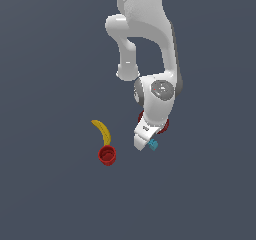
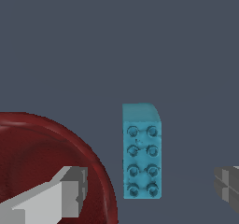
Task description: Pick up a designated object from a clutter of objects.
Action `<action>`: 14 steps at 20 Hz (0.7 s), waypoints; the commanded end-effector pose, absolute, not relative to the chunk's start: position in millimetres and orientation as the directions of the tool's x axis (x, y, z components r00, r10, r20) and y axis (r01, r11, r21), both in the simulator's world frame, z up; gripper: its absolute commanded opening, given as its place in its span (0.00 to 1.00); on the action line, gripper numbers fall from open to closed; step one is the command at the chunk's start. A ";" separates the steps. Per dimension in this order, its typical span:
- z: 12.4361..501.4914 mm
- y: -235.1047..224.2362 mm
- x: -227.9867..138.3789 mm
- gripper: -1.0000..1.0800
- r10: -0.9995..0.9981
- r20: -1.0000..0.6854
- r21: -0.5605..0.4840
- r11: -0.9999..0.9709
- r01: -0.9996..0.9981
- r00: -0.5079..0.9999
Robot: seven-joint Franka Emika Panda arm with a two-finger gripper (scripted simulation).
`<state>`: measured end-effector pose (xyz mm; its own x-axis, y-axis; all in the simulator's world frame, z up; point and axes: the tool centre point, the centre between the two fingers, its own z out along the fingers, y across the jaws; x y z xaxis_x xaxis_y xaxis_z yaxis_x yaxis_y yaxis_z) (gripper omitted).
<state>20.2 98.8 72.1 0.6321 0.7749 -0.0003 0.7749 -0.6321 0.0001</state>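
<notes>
A white robot arm (image 1: 150, 44) reaches down over a flat dark grey-blue surface (image 1: 50, 59); its gripper (image 2: 151, 188) hangs low with the jaws spread wide and nothing between them touching either finger; in the wrist view one grey finger (image 2: 70, 190) shows in front of a dark red bowl (image 2: 28, 153), and the other finger (image 2: 228, 185) sits well apart at the opposite edge of the picture; between the two fingers lies a small cyan-blue block (image 2: 142, 153), an elongated brick with two rows of four round studs on its upper face, lying flat on the surface just beside the bowl's rim and apart from both fingers; in the exterior view only a small corner of the cyan piece (image 1: 153, 144) peeks out beside the arm's hand, and the bowl (image 1: 165, 126) is mostly hidden behind the wrist; towards the exterior view's left, well apart from the arm, a yellow banana (image 1: 102, 130) lies curved on the surface, with a small bright red cup (image 1: 107, 155) standing upright at its lower end, touching or nearly touching it.
</notes>
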 end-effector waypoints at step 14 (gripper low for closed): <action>22.3 99.2 19.6 0.96 0.778 0.000 0.000 -0.628 0.778 0.628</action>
